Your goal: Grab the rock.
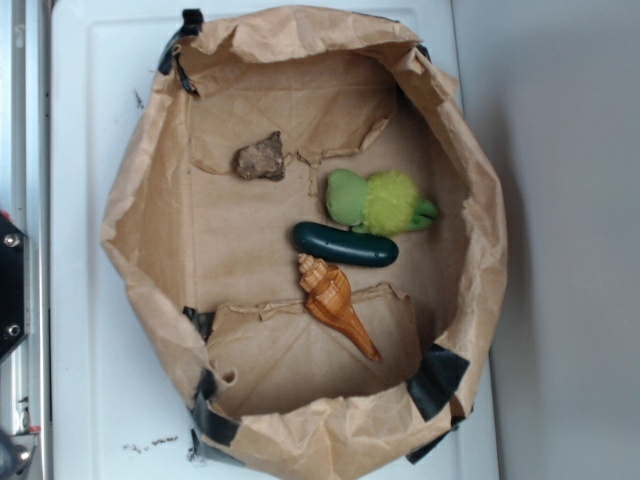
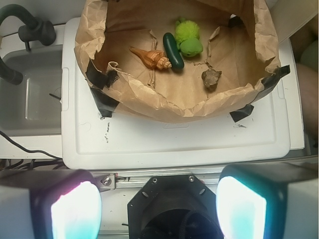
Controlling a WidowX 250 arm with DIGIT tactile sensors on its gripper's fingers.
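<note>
The rock [image 1: 261,158], a small rough grey-brown lump, lies on the floor of a brown paper-lined box [image 1: 150,160] toward its upper left in the exterior view. The wrist view shows the rock [image 2: 212,78] at the right of the box floor. My gripper [image 2: 158,206] is open, its two glowing pads [image 2: 75,211] far apart at the bottom of the wrist view with nothing between them. It hangs well short of the box, over the robot's base. The exterior view does not show the gripper.
A dark green cucumber [image 1: 345,244], an orange-brown spiral seashell [image 1: 335,300] and a fuzzy green toy [image 1: 378,202] lie in the box beside the rock. The box stands on a white tray [image 2: 174,144]. A grey sink [image 2: 30,89] is at the left.
</note>
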